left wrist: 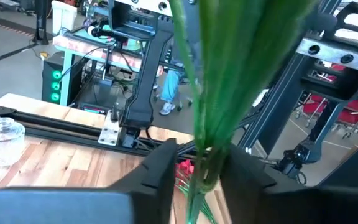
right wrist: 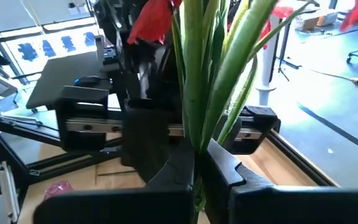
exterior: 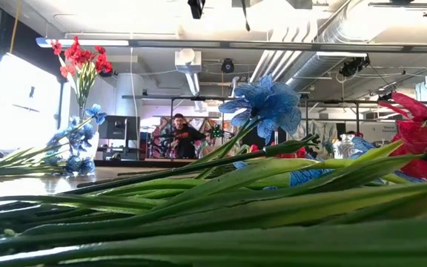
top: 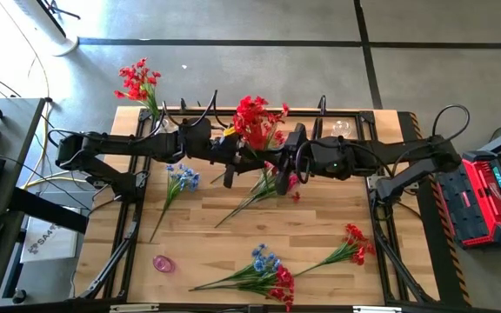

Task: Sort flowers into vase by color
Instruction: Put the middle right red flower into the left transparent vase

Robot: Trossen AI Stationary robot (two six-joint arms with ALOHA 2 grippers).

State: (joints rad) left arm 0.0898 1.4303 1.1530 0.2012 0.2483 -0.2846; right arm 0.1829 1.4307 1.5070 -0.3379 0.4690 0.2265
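Both grippers, left (left wrist: 194,177) and right (right wrist: 197,171), clamped one red flower (top: 252,122) bunch mid-table; opposed pulling risked snapping it

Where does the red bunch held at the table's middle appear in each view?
High: red bunch at table centre, where both arms meet.
Low: cannot pick it out behind the near stems.
Left wrist: its green stems fill the middle.
Right wrist: its stems stand in the right gripper.
Landmark: glass jar, in high, low, left wrist.
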